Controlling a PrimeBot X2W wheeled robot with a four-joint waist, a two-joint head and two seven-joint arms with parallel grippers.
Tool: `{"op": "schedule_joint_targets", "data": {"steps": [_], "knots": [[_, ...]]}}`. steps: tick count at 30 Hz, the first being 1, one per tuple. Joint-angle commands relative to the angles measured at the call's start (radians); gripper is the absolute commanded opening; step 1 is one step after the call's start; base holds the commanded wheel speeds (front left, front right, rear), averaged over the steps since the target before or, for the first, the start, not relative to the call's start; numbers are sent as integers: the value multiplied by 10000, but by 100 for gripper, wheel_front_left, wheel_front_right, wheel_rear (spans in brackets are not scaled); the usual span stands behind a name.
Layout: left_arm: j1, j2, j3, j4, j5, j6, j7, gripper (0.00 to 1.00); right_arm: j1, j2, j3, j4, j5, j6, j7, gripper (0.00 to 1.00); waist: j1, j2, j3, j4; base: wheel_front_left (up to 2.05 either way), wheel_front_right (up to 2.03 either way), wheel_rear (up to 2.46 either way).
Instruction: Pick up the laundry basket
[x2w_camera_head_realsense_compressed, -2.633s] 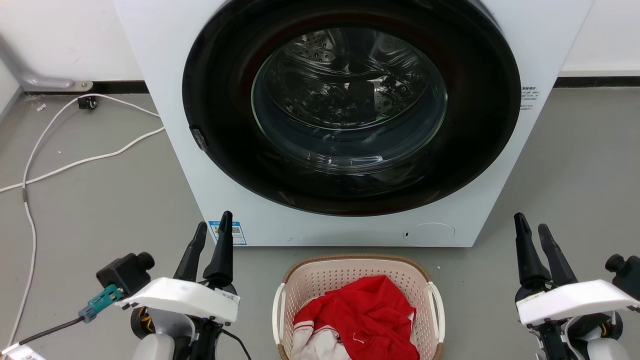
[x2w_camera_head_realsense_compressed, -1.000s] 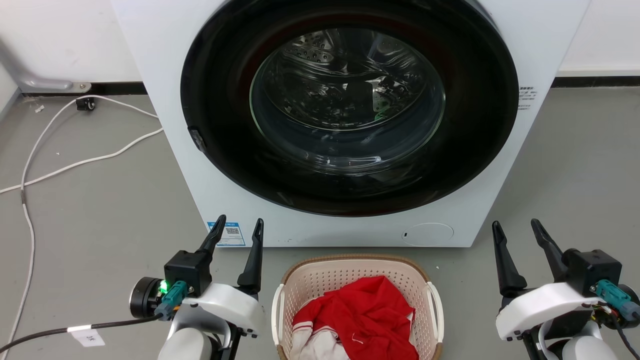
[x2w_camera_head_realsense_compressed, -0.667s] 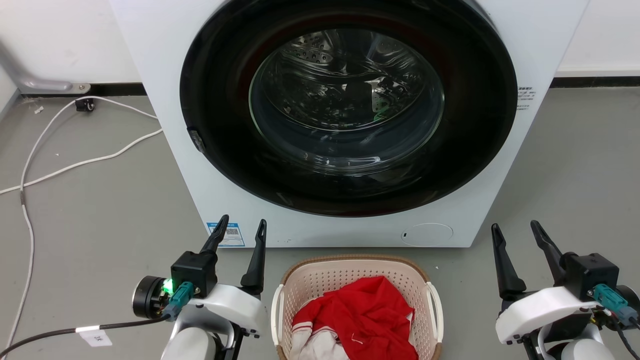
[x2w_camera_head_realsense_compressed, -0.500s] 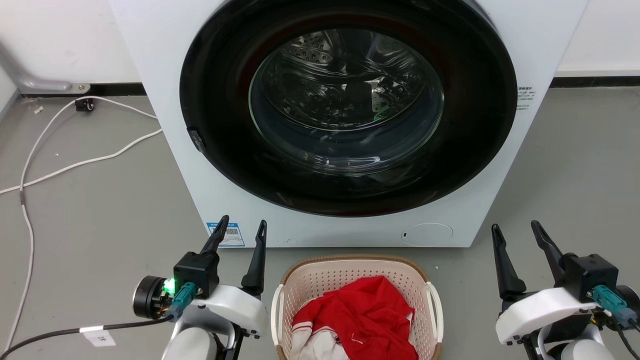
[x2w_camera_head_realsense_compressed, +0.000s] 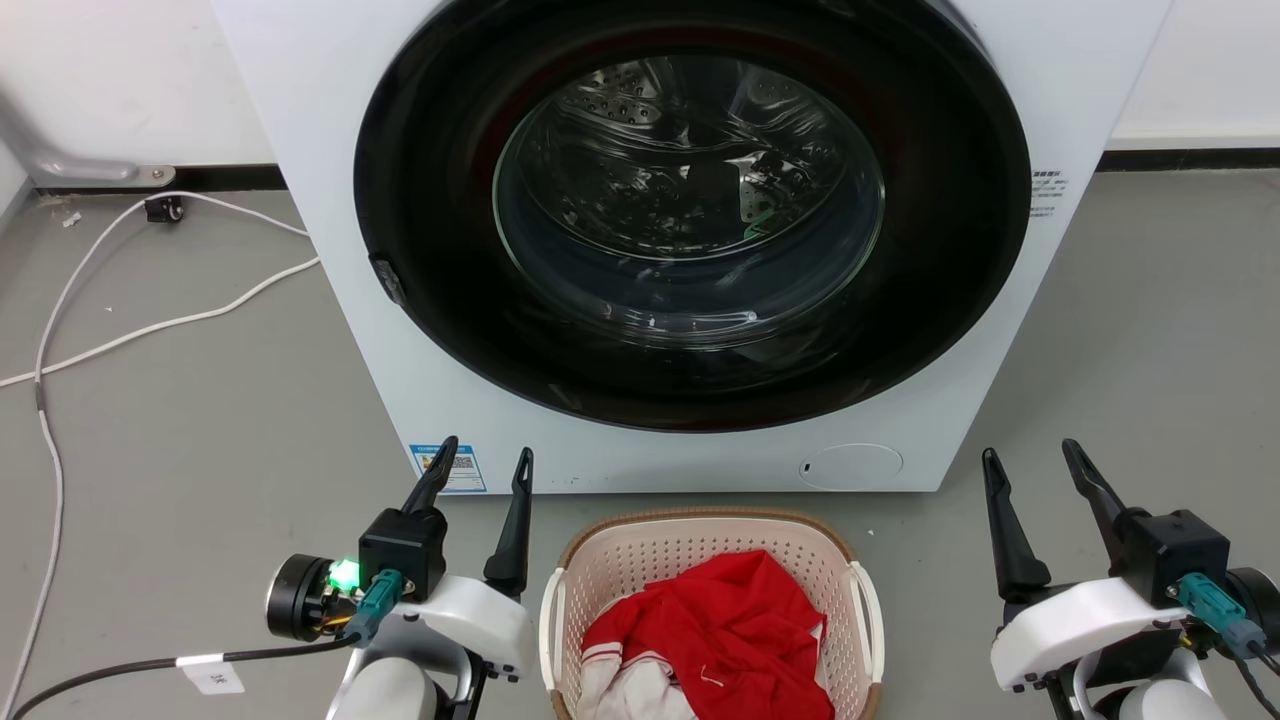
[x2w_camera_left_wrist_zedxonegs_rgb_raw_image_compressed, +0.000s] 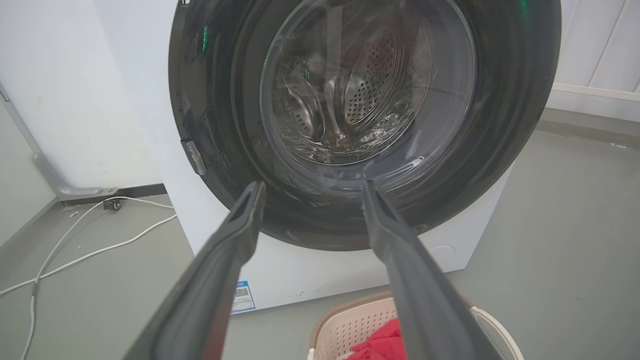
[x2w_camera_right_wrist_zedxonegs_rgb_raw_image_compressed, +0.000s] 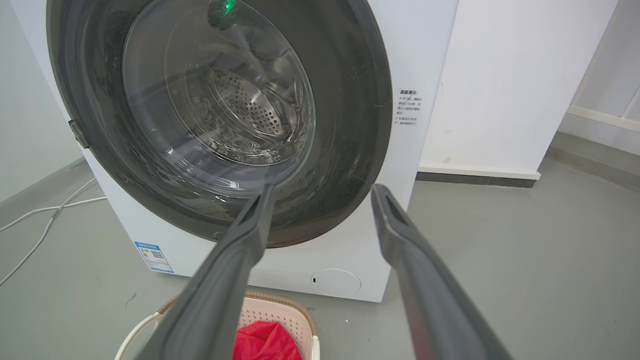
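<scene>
Approach step: the basket (x2w_camera_head_realsense_compressed: 660, 560) sits on the floor (x2w_camera_head_realsense_compressed: 200, 420) before the washer (x2w_camera_head_realsense_compressed: 300, 150), between the left gripper (x2w_camera_head_realsense_compressed: 487, 447) and right gripper (x2w_camera_head_realsense_compressed: 1030, 448), both spread and empty. Next, each should probably lower onto a side handle (x2w_camera_head_realsense_compressed: 548, 625); the basket's near end is cut off.

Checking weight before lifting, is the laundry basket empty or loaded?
Not empty: the laundry basket holds crumpled red clothing with white fabric at its lower edge.

Bright, even white light all round, from overhead I'd guess. The washer door glass (x2w_camera_head_realsense_compressed: 690, 200) throws back pale glare streaks and a green glint. Shadows on the grey floor (x2w_camera_head_realsense_compressed: 200, 400) are faint. Wrist view: fingers (x2w_camera_left_wrist_zedxonegs_rgb_raw_image_compressed: 210, 290) of the left gripper (x2w_camera_left_wrist_zedxonegs_rgb_raw_image_compressed: 311, 186) blur near the lens; edges bow.
</scene>
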Motion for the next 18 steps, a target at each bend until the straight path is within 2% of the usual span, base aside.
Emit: {"op": "schedule_joint_targets", "data": {"steps": [1,18], "knots": [[-127,-47,27,19,-6,-32,-51,100,108,37,5,12,24,-7,-32,100,0,0,-2,-6,0,0,0],[-291,-125,296,58,72,-30,-49,100,-91,36,-105,120,248,-7,64,100,0,0,338,-53,0,0,0]]}}
